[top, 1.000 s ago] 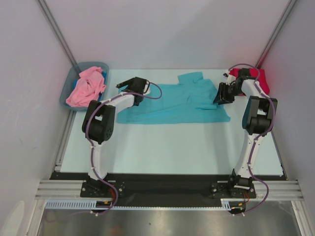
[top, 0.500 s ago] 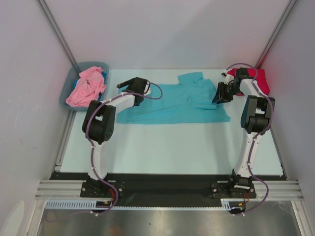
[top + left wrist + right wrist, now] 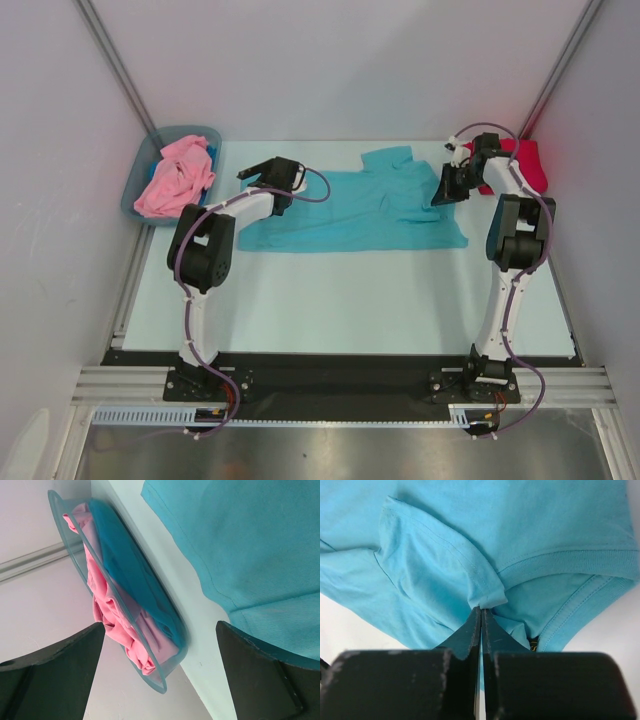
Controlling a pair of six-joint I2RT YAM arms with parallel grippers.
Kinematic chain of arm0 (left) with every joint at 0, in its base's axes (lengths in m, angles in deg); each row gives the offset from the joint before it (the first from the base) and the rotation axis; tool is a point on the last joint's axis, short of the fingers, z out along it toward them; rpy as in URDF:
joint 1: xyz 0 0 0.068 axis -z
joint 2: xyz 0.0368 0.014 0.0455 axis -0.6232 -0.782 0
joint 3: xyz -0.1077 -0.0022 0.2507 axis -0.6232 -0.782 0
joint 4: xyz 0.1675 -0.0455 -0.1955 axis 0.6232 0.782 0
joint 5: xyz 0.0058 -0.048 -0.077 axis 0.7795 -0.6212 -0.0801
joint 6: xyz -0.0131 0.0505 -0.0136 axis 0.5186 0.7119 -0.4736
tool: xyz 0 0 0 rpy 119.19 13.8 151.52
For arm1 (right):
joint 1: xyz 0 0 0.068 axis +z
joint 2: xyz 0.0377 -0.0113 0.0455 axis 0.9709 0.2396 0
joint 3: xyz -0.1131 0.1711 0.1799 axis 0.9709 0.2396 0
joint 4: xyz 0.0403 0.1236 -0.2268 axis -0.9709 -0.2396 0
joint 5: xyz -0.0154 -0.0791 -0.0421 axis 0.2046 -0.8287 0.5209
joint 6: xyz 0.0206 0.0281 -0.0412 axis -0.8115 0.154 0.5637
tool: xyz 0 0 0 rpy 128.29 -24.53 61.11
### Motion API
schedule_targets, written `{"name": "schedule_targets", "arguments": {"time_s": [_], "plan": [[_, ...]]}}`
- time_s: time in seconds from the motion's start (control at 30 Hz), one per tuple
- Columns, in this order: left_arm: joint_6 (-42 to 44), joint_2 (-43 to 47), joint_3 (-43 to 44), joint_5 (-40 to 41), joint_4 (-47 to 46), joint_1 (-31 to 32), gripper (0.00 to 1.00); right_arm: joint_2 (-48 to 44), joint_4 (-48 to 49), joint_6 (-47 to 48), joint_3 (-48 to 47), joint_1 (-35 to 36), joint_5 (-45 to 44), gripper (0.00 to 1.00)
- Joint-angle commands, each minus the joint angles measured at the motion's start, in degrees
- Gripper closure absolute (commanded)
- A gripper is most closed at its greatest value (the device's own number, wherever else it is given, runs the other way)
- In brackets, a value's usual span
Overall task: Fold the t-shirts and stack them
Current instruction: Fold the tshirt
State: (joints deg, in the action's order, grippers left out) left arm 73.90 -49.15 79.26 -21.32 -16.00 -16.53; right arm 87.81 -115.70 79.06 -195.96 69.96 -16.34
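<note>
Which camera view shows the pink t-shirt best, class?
Top external: the pink t-shirt lies crumpled in the bin, seen from above. Left wrist shows it partly, behind the bin's wall. Right wrist misses it, showing the teal t-shirt.

Right fingers (image 3: 467, 637) — now tight together on a teal t-shirt (image 3: 520, 525) fold

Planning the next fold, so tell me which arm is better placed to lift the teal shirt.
Right: the right hand is shut on a fold of the teal t-shirt by the collar; the left hand hangs open, holding nothing.
</note>
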Motion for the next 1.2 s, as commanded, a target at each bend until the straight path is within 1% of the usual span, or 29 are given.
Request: {"name": "schedule_targets", "arguments": {"time_s": [0.0, 0.37, 0.87, 1.07, 1.17], "plan": [[-0.5, 1.6, 2.0, 0.7, -1.2, 0.7, 0.0, -1.9, 0.0, 1.3, -1.9, 0.8, -0.3, 1.0], [-0.8, 1.5, 2.2, 0.6, -1.3, 0.9, 0.0, -6.0, 2.2, 4.3, -1.8, 2.4, -3.6, 1.0], [-0.9, 1.2, 2.6, 0.6, -1.2, 0.9, 0.0, -5.3, 3.0, 7.5, -5.5, 3.1, -8.5, 1.0], [-0.8, 1.1, 2.6, 0.6, -1.2, 1.1, 0.0, -3.2, 3.6, 8.5, -8.3, 4.2, -10.3, 1.0], [-0.9, 1.2, 2.4, 0.6, -1.1, 1.1, 0.0, -3.0, 4.9, 9.6, -8.2, 5.0, -11.0, 1.0]]}}
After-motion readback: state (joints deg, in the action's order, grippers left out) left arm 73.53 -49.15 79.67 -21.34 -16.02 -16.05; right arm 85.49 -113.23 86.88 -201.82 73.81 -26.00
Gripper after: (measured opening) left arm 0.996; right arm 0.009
